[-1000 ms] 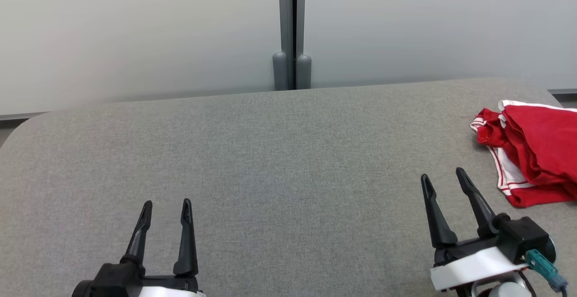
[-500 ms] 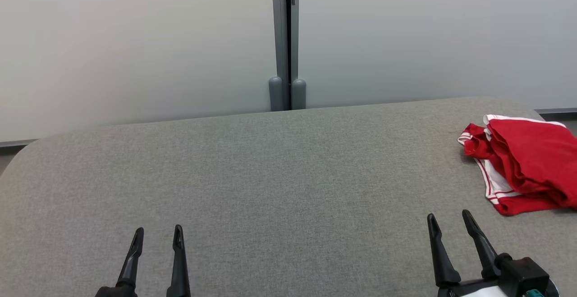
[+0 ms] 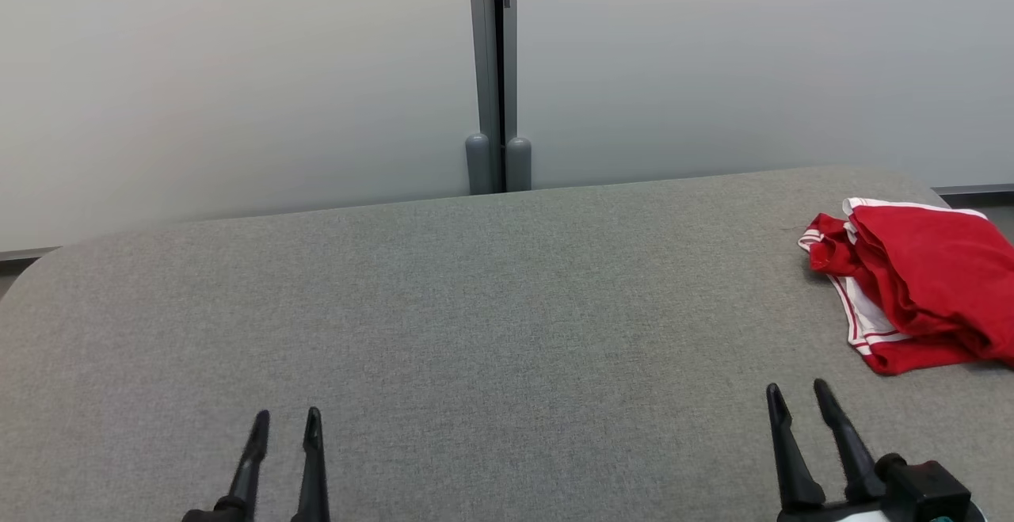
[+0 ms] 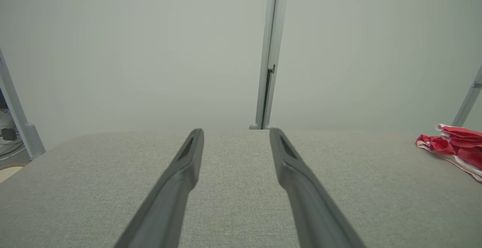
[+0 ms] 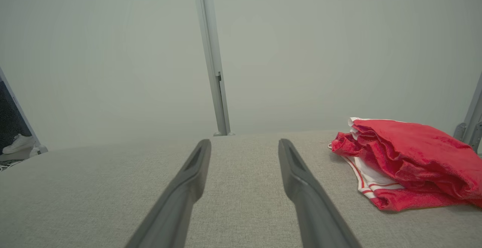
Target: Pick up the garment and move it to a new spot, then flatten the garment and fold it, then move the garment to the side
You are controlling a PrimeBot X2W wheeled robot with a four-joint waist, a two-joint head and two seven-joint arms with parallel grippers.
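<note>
A folded red garment (image 3: 911,288) with white trim lies at the right edge of the head view, near the rounded far-right corner of the grey table (image 3: 475,308). The left gripper (image 3: 287,413) at lower left and the right gripper (image 3: 796,386) at lower right both hover with fingers spread and nothing between them. The garment is layered, so a pinch catching only its top fold would likely lift it bunched, or nudge it off the nearby table edge.

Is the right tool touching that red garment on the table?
Apart. The head view shows bare grey table between the right tool and the red garment; the right wrist view shows that gap too.
</note>
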